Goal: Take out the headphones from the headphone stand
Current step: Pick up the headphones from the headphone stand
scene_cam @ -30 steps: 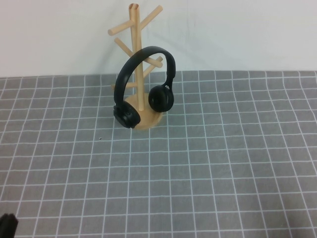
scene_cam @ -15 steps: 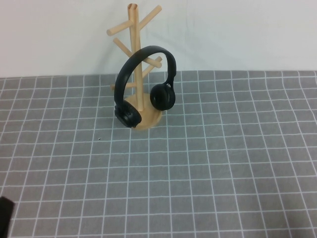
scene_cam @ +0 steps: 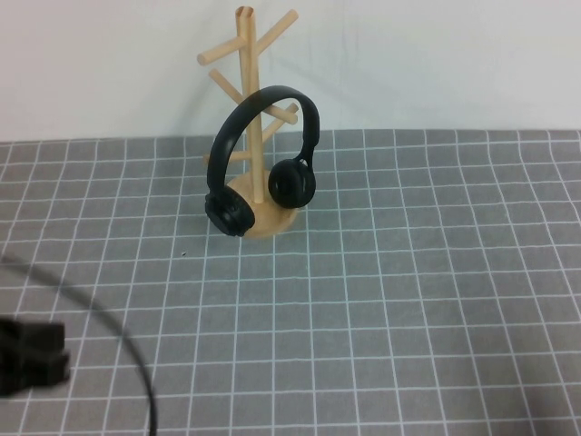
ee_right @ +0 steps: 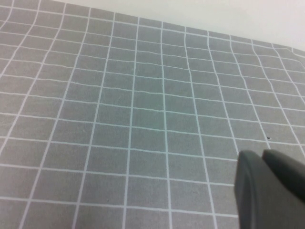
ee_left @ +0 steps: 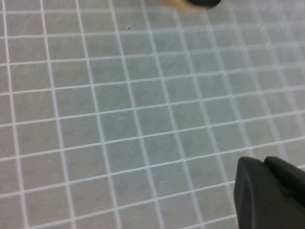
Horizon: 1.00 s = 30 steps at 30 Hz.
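Observation:
The black headphones hang by their headband on a peg of the light wooden headphone stand, at the far middle of the grey checked mat. One ear cup hangs in front of the round base, the other to its right. My left gripper is well above the mat at the near left, far from the stand, fingers together and empty. In the left wrist view the left gripper is over bare mat, with the stand's base at the edge. My right gripper is shut, empty, over bare mat, outside the high view.
A black robot cable arcs over the near-left mat beside the left gripper. The grey mat with white grid lines covers the table. A white wall stands behind the stand.
My left gripper has come further into the high view at the near left, and its black cable now shows. The headphones and stand have stayed in place.

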{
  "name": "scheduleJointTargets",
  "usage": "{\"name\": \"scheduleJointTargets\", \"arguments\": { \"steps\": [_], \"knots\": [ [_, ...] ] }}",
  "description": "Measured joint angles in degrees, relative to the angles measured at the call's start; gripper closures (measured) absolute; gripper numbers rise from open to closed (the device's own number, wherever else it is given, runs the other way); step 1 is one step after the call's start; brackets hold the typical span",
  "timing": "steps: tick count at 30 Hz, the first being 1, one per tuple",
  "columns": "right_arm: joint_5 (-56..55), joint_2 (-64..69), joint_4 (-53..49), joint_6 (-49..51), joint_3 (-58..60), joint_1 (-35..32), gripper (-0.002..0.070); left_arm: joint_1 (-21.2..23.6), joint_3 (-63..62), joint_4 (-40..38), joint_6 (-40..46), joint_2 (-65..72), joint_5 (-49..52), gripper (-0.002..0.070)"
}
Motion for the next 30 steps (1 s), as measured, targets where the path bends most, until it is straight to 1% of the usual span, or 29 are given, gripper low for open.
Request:
{"name": "scheduleJointTargets", "arguments": {
  "steps": [4, 6, 8, 11, 13, 14, 16, 18, 20, 22, 23, 25, 27, 28, 30],
  "knots": [
    [0.0, 0.0, 0.0, 0.0, 0.0, 0.0, 0.0685, -0.2, -5.6, 0.5, 5.3, 12.3, -2.2, 0.0679],
    [0.0, 0.0, 0.0, 0.0, 0.0, 0.0, 0.0685, -1.7, -7.8, 0.2, 7.9, 17.0, -4.7, 0.0679],
    [0.0, 0.0, 0.0, 0.0, 0.0, 0.0, 0.0685, -5.1, -10.4, 0.3, 9.0, 21.3, -6.2, 0.0679],
    [0.0, 0.0, 0.0, 0.0, 0.0, 0.0, 0.0685, -12.1, -15.0, 3.2, 8.4, 27.5, -7.5, 0.0679],
    [0.0, 0.0, 0.0, 0.0, 0.0, 0.0, 0.0685, -17.4, -18.2, 8.5, 4.7, 30.5, -8.8, 0.0679],
    [0.0, 0.0, 0.0, 0.0, 0.0, 0.0, 0.0685, -19.4, -19.6, 11.5, 1.7, 31.4, -9.3, 0.0679],
    [0.0, 0.0, 0.0, 0.0, 0.0, 0.0, 0.0685, -23.5, -21.6, 19.6, -4.8, 33.0, -11.0, 0.0679],
    [0.0, 0.0, 0.0, 0.0, 0.0, 0.0, 0.0685, -26.1, -22.2, 26.3, -9.3, 33.7, -13.4, 0.0679],
    [0.0, 0.0, 0.0, 0.0, 0.0, 0.0, 0.0685, -27.5, -22.6, 31.3, -11.5, 34.1, -15.8, 0.0666],
    [0.0, 0.0, 0.0, 0.0, 0.0, 0.0, 0.0685, -28.1, -22.6, 33.8, -12.6, 34.6, -18.2, 0.0609],
    [0.0, 0.0, 0.0, 0.0, 0.0, 0.0, 0.0685, -28.1, -22.6, 34.3, -12.8, 34.8, -19.0, 0.0561],
    [0.0, 0.0, 0.0, 0.0, 0.0, 0.0, 0.0685, -28.2, -22.6, 35.6, -13.0, 35.7, -20.8, 0.0438],
    [0.0, 0.0, 0.0, 0.0, 0.0, 0.0, 0.0685, -28.2, -22.6, 37.2, -13.2, 36.5, -22.6, 0.033],
    [0.0, 0.0, 0.0, 0.0, 0.0, 0.0, 0.0685, -28.2, -22.6, 38.4, -13.2, 37.1, -23.7, 0.0288],
    [0.0, 0.0, 0.0, 0.0, 0.0, 0.0, 0.0685, -28.2, -22.6, 40.6, -13.2, 38.0, -26.1, 0.0244]
  ]
}}
